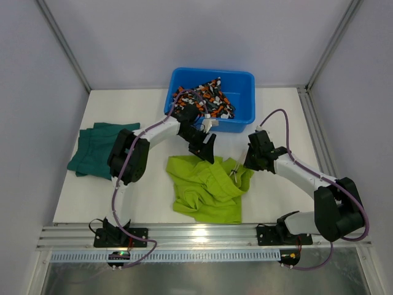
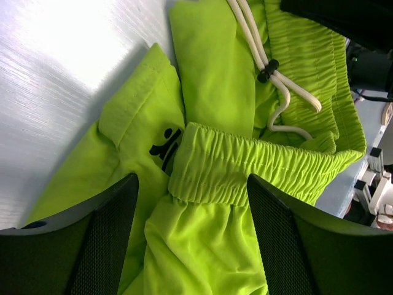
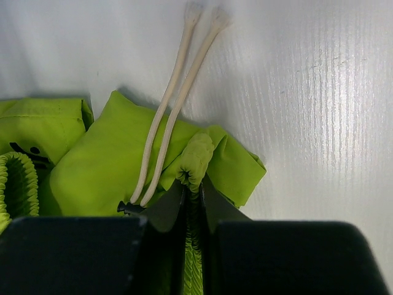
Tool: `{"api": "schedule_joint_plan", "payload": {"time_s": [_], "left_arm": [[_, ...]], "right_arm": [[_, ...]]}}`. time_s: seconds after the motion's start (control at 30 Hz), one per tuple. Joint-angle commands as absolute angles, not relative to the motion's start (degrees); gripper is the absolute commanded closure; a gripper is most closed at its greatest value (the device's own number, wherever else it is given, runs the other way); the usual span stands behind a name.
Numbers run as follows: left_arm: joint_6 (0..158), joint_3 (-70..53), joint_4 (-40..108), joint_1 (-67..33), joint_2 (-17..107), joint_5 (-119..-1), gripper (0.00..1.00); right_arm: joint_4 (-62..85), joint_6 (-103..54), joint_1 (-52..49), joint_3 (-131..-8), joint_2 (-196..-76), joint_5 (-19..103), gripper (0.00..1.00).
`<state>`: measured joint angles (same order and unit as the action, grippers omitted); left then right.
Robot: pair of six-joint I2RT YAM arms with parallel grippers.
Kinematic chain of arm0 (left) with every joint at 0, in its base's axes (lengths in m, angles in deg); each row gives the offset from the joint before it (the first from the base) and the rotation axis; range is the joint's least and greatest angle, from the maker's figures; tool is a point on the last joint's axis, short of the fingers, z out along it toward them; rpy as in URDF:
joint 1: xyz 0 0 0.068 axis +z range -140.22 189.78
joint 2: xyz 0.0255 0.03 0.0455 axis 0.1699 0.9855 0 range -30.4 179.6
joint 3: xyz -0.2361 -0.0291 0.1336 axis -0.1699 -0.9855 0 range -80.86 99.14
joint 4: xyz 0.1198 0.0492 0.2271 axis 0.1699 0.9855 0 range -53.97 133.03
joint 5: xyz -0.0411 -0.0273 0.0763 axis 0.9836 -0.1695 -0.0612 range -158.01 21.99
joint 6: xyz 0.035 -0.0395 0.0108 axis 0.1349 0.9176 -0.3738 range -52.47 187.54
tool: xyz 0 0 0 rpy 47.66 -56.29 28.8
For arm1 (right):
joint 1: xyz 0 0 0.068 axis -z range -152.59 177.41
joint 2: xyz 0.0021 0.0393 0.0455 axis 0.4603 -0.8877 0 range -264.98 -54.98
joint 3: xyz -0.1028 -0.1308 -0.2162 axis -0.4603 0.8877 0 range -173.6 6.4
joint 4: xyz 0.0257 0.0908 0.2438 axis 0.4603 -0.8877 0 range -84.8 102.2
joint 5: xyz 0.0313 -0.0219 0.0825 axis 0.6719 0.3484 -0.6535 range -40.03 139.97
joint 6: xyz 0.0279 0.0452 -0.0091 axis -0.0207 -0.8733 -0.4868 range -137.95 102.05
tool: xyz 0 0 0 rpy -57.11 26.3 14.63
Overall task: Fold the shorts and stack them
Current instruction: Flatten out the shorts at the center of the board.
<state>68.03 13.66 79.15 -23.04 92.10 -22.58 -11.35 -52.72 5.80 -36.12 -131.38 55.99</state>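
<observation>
Your right hand (image 3: 191, 189) is clamped on a fold of the lime shorts (image 1: 206, 187) at their right edge, beside the white drawstring (image 3: 169, 123). Your left hand (image 2: 190, 239) hangs over the elastic waistband (image 2: 245, 172), jaws apart, gripping nothing. The lime shorts lie crumpled mid-tabletop (image 1: 276, 110). The teal shorts (image 1: 98, 147) lie at the left, and the camo shorts (image 1: 206, 101) sit in the blue tub (image 1: 242, 80).

A white tabletop (image 1: 276, 203), three things on it.
By its left edge lie dark teal-green soft cloth shorts (image 1: 98, 147), near its middle crumpled lime yellow-green cloth shorts (image 1: 206, 187), at its far edge a blue plastic tub (image 1: 212, 71).
</observation>
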Motion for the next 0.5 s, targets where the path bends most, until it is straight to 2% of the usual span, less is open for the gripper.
{"api": "schedule_joint_plan", "payload": {"time_s": [0.0, 0.47], "left_arm": [[68.9, 16.4, 77.0, -22.9, 89.0, -24.4, 0.27], [63.5, 21.4, 85.1, -26.1, 95.7, -18.4, 0.26]], "right_arm": [[-10.0, -49.4, 6.3, -36.2, -130.0, 55.5, 0.96], [-8.5, -45.7, 8.9, -32.8, -129.4, 53.1, 0.96]]}}
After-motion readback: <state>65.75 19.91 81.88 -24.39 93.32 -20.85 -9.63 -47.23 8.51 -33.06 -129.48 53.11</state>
